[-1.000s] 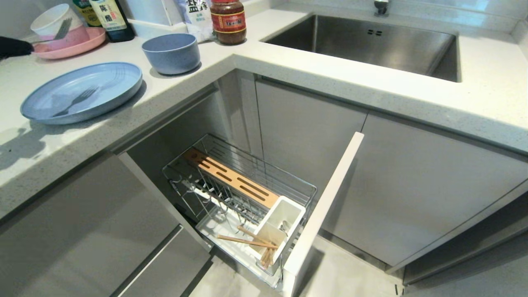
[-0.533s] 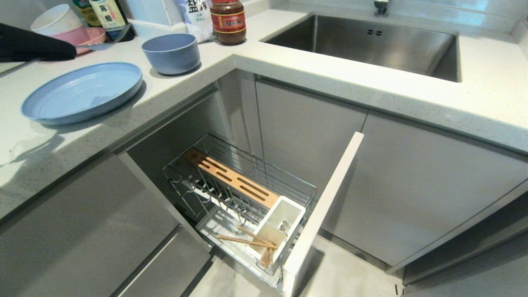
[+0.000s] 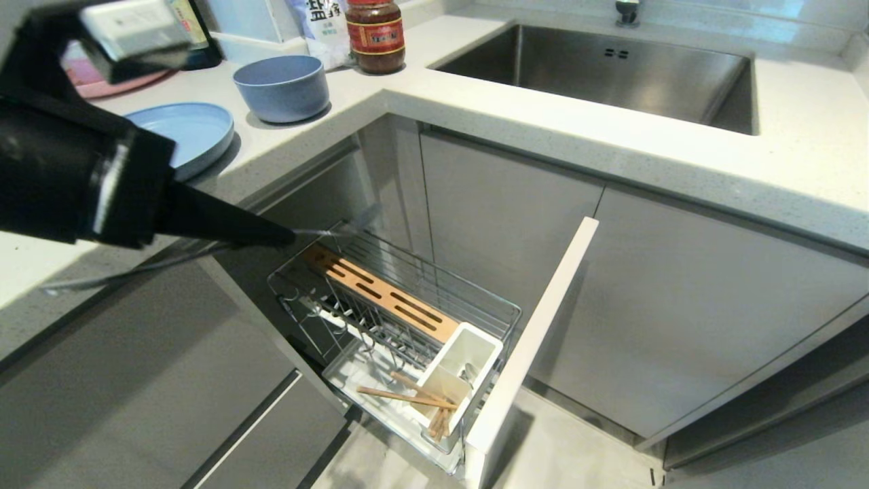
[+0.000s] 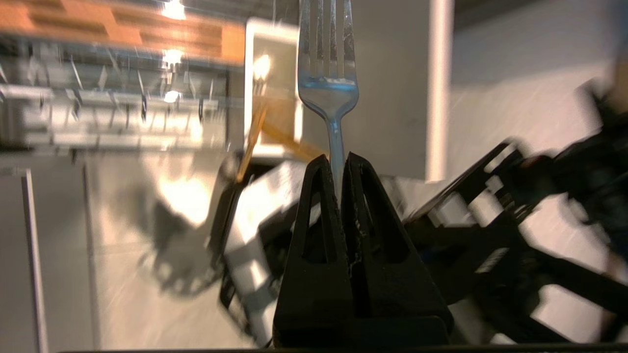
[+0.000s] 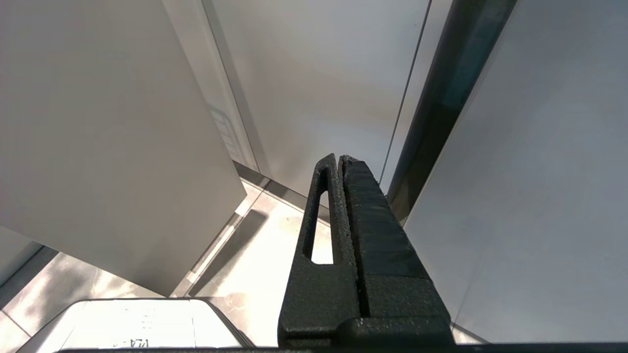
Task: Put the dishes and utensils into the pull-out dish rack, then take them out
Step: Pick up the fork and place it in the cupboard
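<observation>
My left gripper (image 3: 288, 238) (image 4: 337, 162) is shut on the silver fork (image 3: 333, 231) (image 4: 326, 73), held by its handle with the tines pointing away, above the back end of the pull-out dish rack (image 3: 475, 299). The rack stands pulled out, with its wooden strip (image 3: 380, 292), white utensil cup (image 3: 475, 346) and pale front panel (image 3: 536, 333). The wooden chopsticks (image 3: 407, 396) lean in the cup. On the counter sit the light-blue plate (image 3: 193, 129), partly hidden by my arm, and the blue-grey bowl (image 3: 282, 85). My right gripper (image 5: 338, 158) hangs shut and empty beside cabinet doors.
A steel sink (image 3: 611, 68) is set in the counter at the back right. A red-labelled jar (image 3: 375, 34), a bottle and a pink plate (image 3: 102, 85) stand at the counter's rear. Grey cabinet fronts (image 3: 136, 380) flank the rack.
My left arm has swung from the far left of the counter, carrying the fork, off the counter edge to above the rack. The arm now covers part of the plate.
</observation>
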You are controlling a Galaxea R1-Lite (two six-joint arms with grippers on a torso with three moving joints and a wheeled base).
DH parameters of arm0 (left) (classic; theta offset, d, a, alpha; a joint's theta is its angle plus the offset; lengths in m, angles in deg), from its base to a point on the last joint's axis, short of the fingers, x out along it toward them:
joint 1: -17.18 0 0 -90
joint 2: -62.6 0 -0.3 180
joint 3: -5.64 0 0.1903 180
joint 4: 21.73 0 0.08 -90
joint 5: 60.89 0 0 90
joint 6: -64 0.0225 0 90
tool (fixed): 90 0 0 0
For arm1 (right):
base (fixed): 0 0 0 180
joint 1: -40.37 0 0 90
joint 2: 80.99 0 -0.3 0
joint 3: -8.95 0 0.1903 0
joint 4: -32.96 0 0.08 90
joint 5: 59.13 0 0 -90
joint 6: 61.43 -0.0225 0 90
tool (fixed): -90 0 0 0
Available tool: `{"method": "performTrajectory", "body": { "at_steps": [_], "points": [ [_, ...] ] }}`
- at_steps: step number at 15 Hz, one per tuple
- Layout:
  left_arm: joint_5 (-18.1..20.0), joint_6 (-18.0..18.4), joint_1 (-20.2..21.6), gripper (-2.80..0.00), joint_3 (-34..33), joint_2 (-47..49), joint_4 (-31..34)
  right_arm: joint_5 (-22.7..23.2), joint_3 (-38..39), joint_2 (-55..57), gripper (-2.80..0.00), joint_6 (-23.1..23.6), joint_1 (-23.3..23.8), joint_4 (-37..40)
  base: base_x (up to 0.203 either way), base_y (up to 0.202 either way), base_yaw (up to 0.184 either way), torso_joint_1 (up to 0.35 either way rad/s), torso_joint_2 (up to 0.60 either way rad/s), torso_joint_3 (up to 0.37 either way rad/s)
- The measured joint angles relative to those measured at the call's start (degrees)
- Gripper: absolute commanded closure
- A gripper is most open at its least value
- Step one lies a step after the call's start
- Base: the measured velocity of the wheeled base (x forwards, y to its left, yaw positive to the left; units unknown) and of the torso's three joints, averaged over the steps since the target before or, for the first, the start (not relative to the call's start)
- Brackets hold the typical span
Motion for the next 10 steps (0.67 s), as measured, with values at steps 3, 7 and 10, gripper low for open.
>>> {"method": "performTrajectory", "body": {
  "at_steps": [3, 7, 10],
  "points": [
    [-5.59, -1.55, -4.73, 0.0, -2.7, 5.72, -0.12, 0.02, 0.0, 0.01, 0.0, -0.01, 0.0, 0.0, 0.0, 0.0, 0.0, 0.0, 0.0, 0.0],
    [-8.5, -4.41, -5.77, 0.0, -2.25, 14.07, -0.11, 0.02, 0.0, -0.01, 0.0, 0.01, 0.0, 0.0, 0.0, 0.0, 0.0, 0.0, 0.0, 0.0],
    [-8.79, -6.81, -6.19, 0.0, -0.28, 20.0, 0.02, 0.02, 0.0, -0.01, 0.0, 0.01, 0.0, 0.0, 0.0, 0.0, 0.0, 0.0, 0.0, 0.0]
  ]
}}
